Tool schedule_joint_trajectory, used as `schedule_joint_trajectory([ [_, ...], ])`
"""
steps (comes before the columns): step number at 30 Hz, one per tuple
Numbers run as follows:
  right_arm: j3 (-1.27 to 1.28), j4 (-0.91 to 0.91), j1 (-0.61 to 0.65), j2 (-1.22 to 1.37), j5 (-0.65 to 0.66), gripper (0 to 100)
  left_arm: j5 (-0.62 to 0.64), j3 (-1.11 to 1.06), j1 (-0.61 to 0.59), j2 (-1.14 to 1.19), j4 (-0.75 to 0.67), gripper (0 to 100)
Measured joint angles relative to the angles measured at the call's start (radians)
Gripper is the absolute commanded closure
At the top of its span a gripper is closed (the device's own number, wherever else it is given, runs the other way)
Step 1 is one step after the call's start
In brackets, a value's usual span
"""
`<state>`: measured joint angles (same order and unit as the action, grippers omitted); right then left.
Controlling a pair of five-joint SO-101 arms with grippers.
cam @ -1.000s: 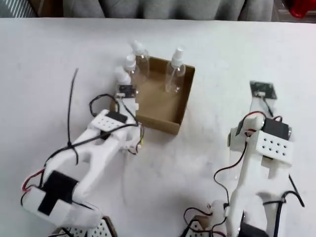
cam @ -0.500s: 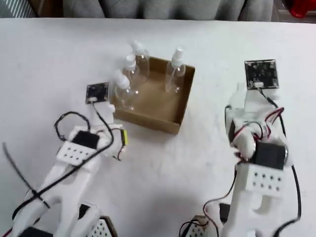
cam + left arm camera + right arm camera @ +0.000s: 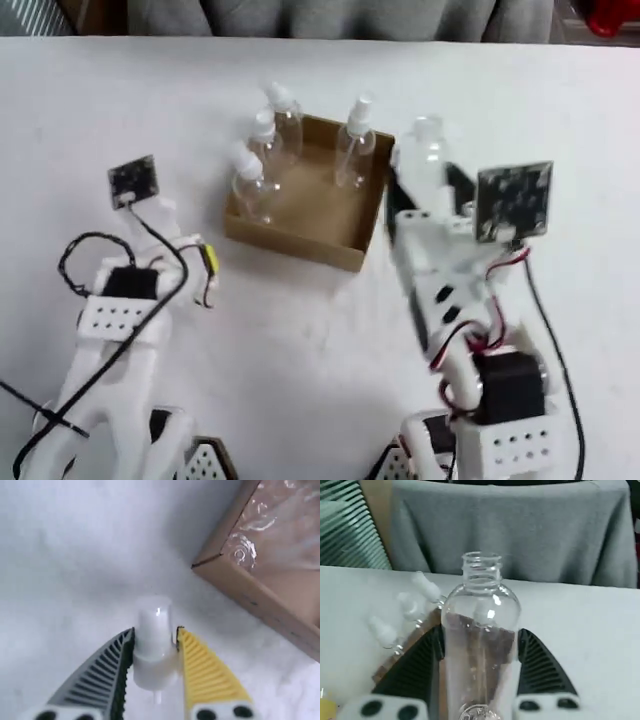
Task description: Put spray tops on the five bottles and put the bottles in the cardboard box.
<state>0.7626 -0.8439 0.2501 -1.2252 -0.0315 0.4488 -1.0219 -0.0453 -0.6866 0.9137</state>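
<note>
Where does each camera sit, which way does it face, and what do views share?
High view: fixed above the table, looking down on left arm, right arm, cardboard box and four capped bottles.
Left wrist view: on the left wrist, looking down at the table past jaws shut on a spray top.
Right wrist view: on the right wrist, looking level toward grey cloth; jaws grip an uncapped bottle.
Shared: high and right wrist views both show that bottle and the capped bottles.

four clear plastic bottles with white spray tops [image 3: 355, 150] on the count, plus one clear plastic bottle with a bare open neck [image 3: 481, 630], so five bottles all told. one loose white spray top [image 3: 154, 645]. one brown cardboard box [image 3: 300, 240]. two white robot arms [image 3: 115, 330].
</note>
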Motion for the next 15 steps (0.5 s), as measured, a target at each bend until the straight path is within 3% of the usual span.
schedule_joint_trajectory([
  [9, 0.387, 0.362, 0.132, -0.287, -0.011, 98.2, 0.003, 0.011, -0.077, -0.109, 0.0, 98],
  [15, 0.451, 0.43, 0.143, -0.373, -0.011, 98.2, 0.0, 0.041, -0.077, -0.199, -0.002, 98],
])
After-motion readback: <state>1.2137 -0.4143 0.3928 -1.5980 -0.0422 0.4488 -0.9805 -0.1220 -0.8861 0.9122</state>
